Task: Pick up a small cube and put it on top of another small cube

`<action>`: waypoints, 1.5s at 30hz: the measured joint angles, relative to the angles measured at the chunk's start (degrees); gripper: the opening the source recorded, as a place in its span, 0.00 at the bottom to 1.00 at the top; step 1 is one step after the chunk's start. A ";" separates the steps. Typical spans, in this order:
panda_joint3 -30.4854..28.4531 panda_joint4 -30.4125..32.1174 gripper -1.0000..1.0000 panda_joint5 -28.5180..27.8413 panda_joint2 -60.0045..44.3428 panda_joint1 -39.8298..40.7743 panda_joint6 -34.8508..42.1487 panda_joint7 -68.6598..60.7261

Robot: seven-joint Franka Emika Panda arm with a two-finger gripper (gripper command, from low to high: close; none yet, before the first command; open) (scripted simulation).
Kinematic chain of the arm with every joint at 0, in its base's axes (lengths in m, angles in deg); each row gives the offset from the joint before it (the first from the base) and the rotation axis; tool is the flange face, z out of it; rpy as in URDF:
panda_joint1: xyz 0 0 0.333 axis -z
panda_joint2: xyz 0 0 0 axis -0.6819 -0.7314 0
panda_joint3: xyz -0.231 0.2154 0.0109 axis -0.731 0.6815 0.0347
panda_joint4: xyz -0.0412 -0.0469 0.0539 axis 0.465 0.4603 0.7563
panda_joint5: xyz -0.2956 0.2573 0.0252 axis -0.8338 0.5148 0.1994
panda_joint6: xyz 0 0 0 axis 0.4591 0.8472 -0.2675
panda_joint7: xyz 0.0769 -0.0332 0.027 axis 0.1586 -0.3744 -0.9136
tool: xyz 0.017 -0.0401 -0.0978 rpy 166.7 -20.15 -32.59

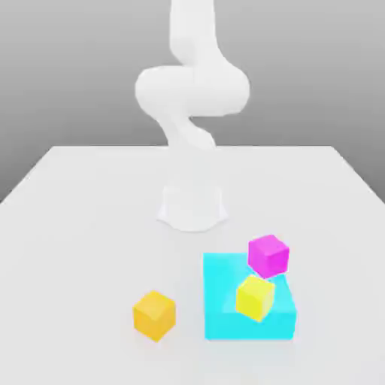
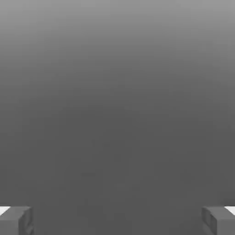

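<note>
Bright, even light with no glare; the arm looks soft and washed out, and only faint shadows lie on the surface.

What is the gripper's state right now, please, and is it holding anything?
Gripper: open, with the fingers set wide apart and nothing between them.
</note>
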 joint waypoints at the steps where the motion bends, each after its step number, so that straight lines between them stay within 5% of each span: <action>1: 0.01 -0.56 0.50 0.23 -2.26 -0.88 -0.33 -1.19; 19: 4.53 -9.75 0.50 1.52 -39.82 -12.68 -6.02 -19.16; 37: 7.15 -18.86 0.50 -8.52 -77.47 -22.12 -15.53 -26.63; 38: 7.00 -19.12 0.00 -8.71 -78.57 -22.25 -16.34 -26.56; 45: 6.99 -19.07 0.00 -8.52 -78.36 -22.30 -16.09 -26.70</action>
